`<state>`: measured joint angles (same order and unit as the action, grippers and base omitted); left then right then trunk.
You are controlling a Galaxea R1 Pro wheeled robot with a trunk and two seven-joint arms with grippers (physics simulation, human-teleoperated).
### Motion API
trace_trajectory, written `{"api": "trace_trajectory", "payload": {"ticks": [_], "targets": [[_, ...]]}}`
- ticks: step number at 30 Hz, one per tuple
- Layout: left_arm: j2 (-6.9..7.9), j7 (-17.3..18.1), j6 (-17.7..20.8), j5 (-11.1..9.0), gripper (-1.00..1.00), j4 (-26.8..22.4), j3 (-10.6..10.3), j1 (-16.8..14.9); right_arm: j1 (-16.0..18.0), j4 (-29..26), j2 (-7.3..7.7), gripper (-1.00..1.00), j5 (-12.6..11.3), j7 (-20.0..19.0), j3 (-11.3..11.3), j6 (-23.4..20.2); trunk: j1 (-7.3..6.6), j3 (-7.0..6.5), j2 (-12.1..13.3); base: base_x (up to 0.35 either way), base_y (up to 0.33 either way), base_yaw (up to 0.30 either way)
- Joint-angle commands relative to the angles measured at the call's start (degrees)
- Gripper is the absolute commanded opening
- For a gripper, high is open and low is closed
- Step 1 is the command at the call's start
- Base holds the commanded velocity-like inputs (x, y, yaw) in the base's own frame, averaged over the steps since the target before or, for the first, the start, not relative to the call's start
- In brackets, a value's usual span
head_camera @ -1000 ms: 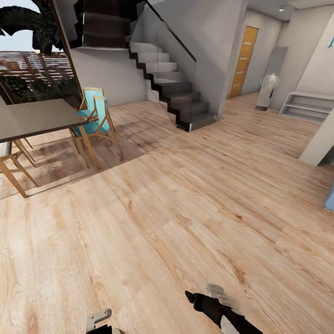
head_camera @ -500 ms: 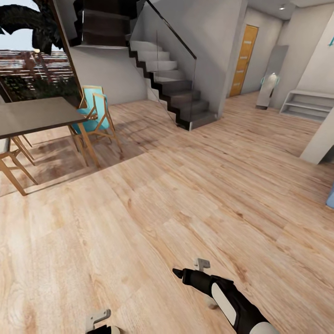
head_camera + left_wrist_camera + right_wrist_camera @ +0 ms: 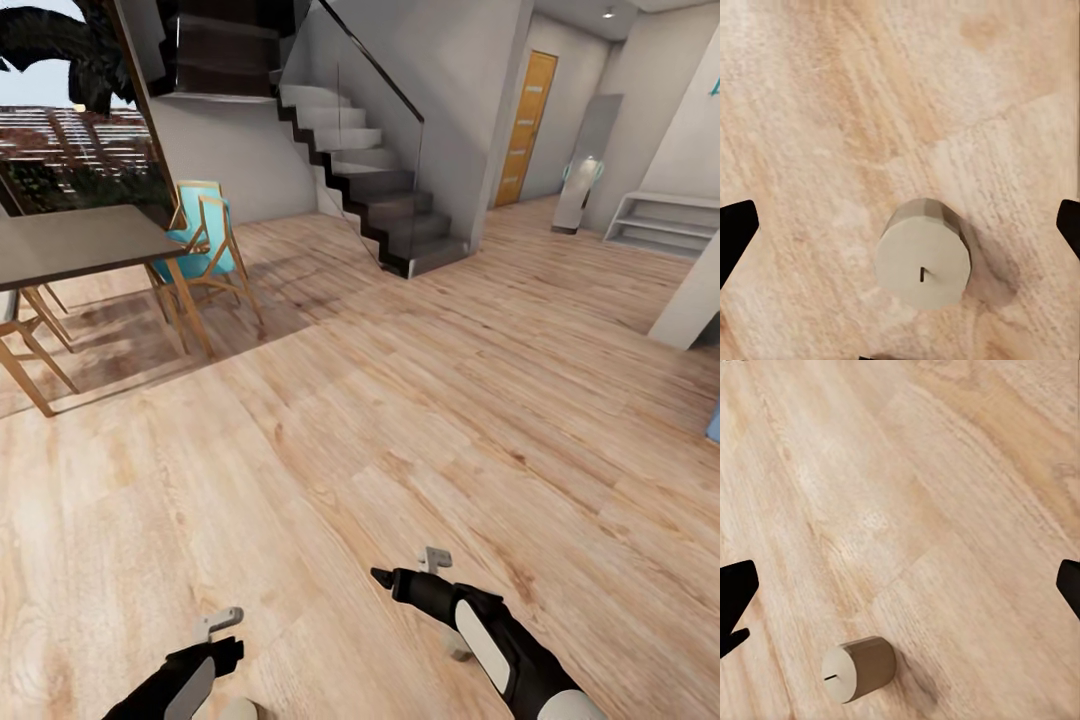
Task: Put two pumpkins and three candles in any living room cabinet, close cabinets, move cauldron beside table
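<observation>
- Pale wood floor [image 3: 400,420] carries two short beige candles, both standing free.
- Left gripper [image 3: 900,225], jaws wide apart, hangs right over one candle [image 3: 922,262].
- Right gripper [image 3: 900,585], jaws apart, has another candle [image 3: 859,669] near.

Left gripper [image 3: 218,625] and right gripper [image 3: 410,570], jaws wide apart
</observation>
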<state>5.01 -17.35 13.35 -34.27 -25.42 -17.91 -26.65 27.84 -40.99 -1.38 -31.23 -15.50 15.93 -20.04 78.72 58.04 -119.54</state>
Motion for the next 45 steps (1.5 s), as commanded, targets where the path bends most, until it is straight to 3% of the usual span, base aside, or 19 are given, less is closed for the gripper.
{"api": "trace_trajectory", "payload": {"ticks": [1, 13, 20, 45], "targets": [[0.05, -0.3, 0.3, -0.6, 1.00, 0.0, -0.6, -0.2, 0.0, 0.0, 0.06, 1.00, -0.4, 0.0, -0.1, -0.3, 0.22, 0.23, -0.4, 0.000, 0.000, 0.000], [-0.05, 0.2, -0.2, -0.4, 1.00, 1.1, -0.9, -0.3, 0.0, -1.8, 0.04, 1.00, -0.9, -1.1, -0.1, -2.6, 2.85, 2.39, -5.2, 0.000, 0.000, 0.000], [-0.29, 0.3, -0.3, -0.3, 1.00, 1.2, -1.0, -0.3, 0.0, -8.1, -0.09, 1.00, -1.1, -7.4, -0.2, -9.3, 4.39, 3.64, -8.1, 0.000, 0.000, 0.000], [-0.34, 0.3, -0.3, -0.4, 1.00, 1.2, -1.0, -0.3, 0.0, -8.6, -0.17, 1.00, -1.2, -8.1, -0.2, -10.3, 9.88, 8.13, -18.1, 0.000, 0.000, 0.000]]}}
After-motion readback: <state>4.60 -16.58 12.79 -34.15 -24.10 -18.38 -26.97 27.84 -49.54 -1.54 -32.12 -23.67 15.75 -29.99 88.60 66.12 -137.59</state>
